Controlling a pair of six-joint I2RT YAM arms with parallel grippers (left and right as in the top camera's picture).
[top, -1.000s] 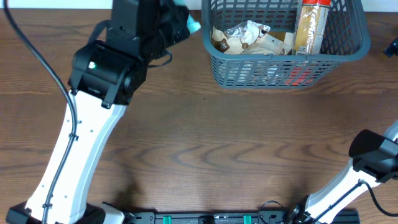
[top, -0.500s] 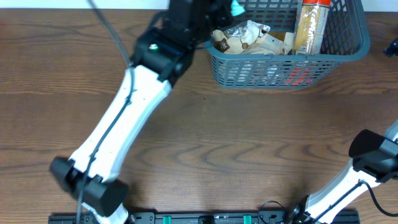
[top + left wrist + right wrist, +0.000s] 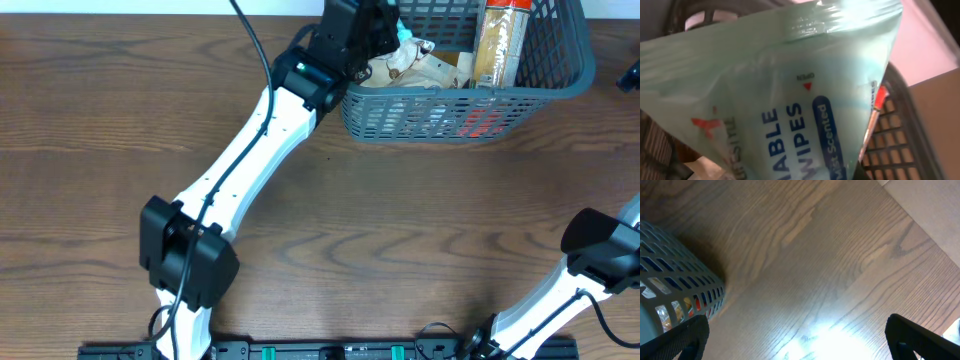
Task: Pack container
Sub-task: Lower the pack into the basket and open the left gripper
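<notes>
The container [image 3: 470, 96] is a dark grey-blue slotted basket at the back right of the table. My left gripper [image 3: 385, 24] reaches over its left rim and is shut on a pale green wipes packet [image 3: 403, 33]. In the left wrist view the packet [image 3: 790, 95] fills the frame and hides the fingers, with the container's lattice wall [image 3: 895, 135] behind it. My right gripper [image 3: 800, 342] is open and empty above bare table, to the right of the container's corner [image 3: 675, 280].
Inside the container lie crumpled brown-and-white snack packets [image 3: 430, 68] and a tall beige packet with a red top [image 3: 497, 45]. Something red [image 3: 480, 122] shows through the front wall. The right arm's base link [image 3: 600, 245] stands at the front right.
My left arm has swung right from the table left of the container to over its left rim, carrying the wipes packet. The right arm has not moved.
</notes>
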